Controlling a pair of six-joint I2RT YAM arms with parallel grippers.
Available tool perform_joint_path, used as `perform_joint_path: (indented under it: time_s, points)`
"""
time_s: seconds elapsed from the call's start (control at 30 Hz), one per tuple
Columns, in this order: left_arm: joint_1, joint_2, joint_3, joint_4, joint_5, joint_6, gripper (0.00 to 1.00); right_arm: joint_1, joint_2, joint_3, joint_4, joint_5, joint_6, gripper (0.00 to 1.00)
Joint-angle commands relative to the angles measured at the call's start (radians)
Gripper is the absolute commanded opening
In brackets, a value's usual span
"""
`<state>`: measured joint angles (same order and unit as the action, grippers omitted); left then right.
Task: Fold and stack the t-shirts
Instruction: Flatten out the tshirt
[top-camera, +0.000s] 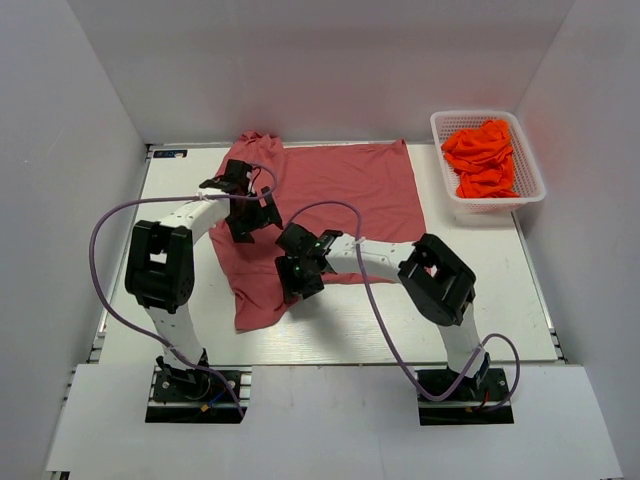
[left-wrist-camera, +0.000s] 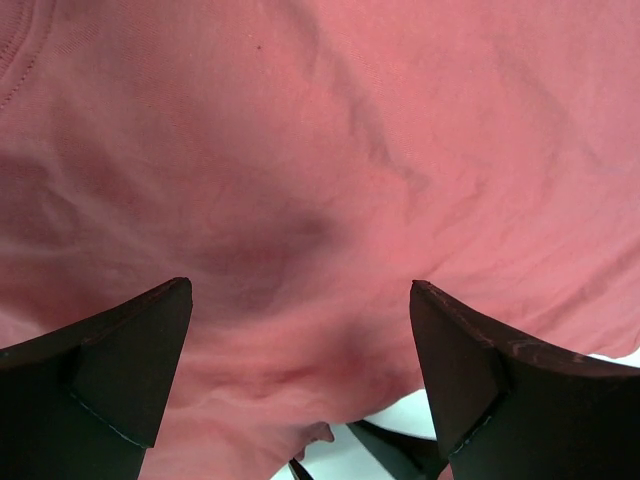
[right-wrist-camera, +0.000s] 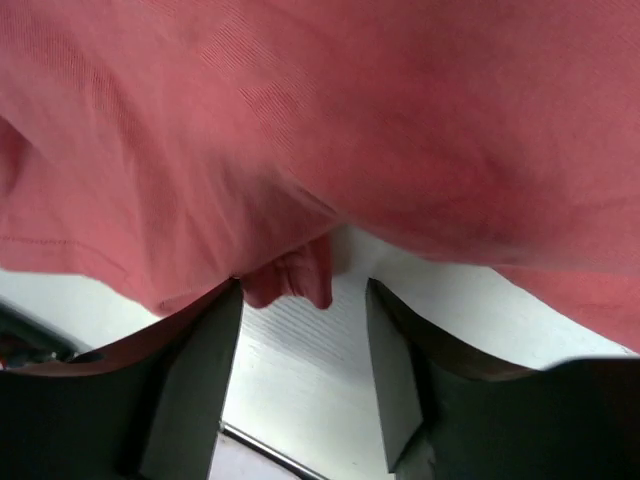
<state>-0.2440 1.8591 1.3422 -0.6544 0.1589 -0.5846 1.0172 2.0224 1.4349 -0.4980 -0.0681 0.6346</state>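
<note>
Top external: left end effector (top-camera: 252, 220), right end effector (top-camera: 297, 282) released, near t-shirt (top-camera: 350, 185) edge.

The left arm (top-camera: 160, 265) reaches up to centre-left of the frame. The left claw (top-camera: 243, 212) points down, fingers (left-wrist-camera: 110, 370) spread wide. The right arm (top-camera: 437, 278) bends left toward centre. The right claw (top-camera: 298, 272) points down, jaws partly apart.

Left pincer (left-wrist-camera: 300, 290), fingers wide apart, above wrinkled rose-red t-shirt (left-wrist-camera: 330, 150), sliver of white table (left-wrist-camera: 400, 408) at lower right
</note>
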Motion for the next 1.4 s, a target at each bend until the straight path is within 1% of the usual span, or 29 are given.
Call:
perform_joint_path:
  time_s: [0.0,0.03,0.1,0.13,0.17,0.2,0.23,0.27,0.43,0.5,0.53,0.57,0.63,0.7,0.77,0.87,0.97,1.1,1.13,1.17,1.3,1.37]
  points:
    - [0.002,-0.018,-0.023,0.032,-0.018,-0.012,1.0,0.027,0.038,0.053,-0.053,0.109,0.019,0.58]
    - [0.002,-0.018,-0.034,0.032,-0.018,-0.012,1.0,0.029,0.039,0.055,-0.051,0.111,0.02,0.52]
    - [0.002,-0.018,-0.034,0.032,-0.028,-0.021,1.0,0.04,0.048,0.07,-0.062,0.125,0.023,0.48]
    - [0.002,-0.008,-0.034,0.032,-0.039,-0.021,1.0,0.043,0.052,0.073,-0.071,0.126,0.027,0.36]
    - [0.002,-0.008,-0.034,0.032,-0.05,-0.021,1.0,0.043,0.053,0.079,-0.08,0.129,0.025,0.28]
    - [0.002,0.003,-0.034,0.032,-0.059,-0.021,1.0,0.047,0.049,0.079,-0.086,0.131,0.025,0.13]
    - [0.002,0.003,-0.034,0.032,-0.059,-0.021,1.0,0.049,0.045,0.082,-0.091,0.128,0.024,0.05]
    - [0.002,0.012,-0.034,0.032,-0.073,-0.032,1.0,0.049,0.038,0.082,-0.097,0.128,0.023,0.0]
    - [0.002,0.048,-0.034,-0.004,-0.104,-0.05,1.0,0.064,-0.024,0.05,-0.178,0.105,0.043,0.0]
    - [0.002,0.057,-0.034,-0.017,-0.127,-0.06,1.0,0.063,-0.062,0.042,-0.227,0.093,0.077,0.0]
    - [0.002,0.066,-0.034,-0.017,-0.127,-0.06,1.0,0.063,-0.071,0.021,-0.232,0.08,0.085,0.0]
    - [0.002,0.066,-0.034,-0.031,-0.139,-0.069,1.0,0.066,-0.109,0.01,-0.24,0.033,0.109,0.0]
    - [0.002,0.066,-0.034,-0.04,-0.163,-0.069,1.0,0.066,-0.131,-0.04,-0.244,0.004,0.14,0.0]
    - [0.002,0.077,-0.043,-0.05,-0.173,-0.069,1.0,0.067,-0.195,-0.076,-0.252,-0.005,0.178,0.0]
    - [0.002,0.077,-0.043,-0.05,-0.182,-0.078,1.0,0.081,-0.243,-0.132,-0.229,-0.056,0.195,0.0]
    - [0.002,0.077,-0.043,-0.05,-0.182,-0.078,1.0,0.069,-0.281,-0.189,-0.203,-0.114,0.221,0.0]
    - [0.002,0.077,-0.052,-0.05,-0.182,-0.078,1.0,0.07,-0.291,-0.221,-0.203,-0.142,0.234,0.0]
    - [0.002,0.077,-0.052,-0.05,-0.182,-0.067,1.0,0.069,-0.292,-0.266,-0.228,-0.134,0.238,0.0]
    - [0.002,0.077,-0.043,-0.059,-0.182,-0.067,1.0,0.066,-0.295,-0.266,-0.231,-0.13,0.237,0.03]
    - [0.002,0.066,-0.043,-0.059,-0.182,-0.058,1.0,0.064,-0.294,-0.263,-0.246,-0.119,0.226,0.14]
    - [0.002,0.016,-0.02,-0.08,-0.115,0.0,1.0,0.066,-0.298,-0.177,-0.323,-0.001,0.192,0.35]
    - [0.002,-0.041,0.015,-0.093,-0.09,0.022,1.0,0.057,-0.318,-0.162,-0.332,0.034,0.172,0.44]
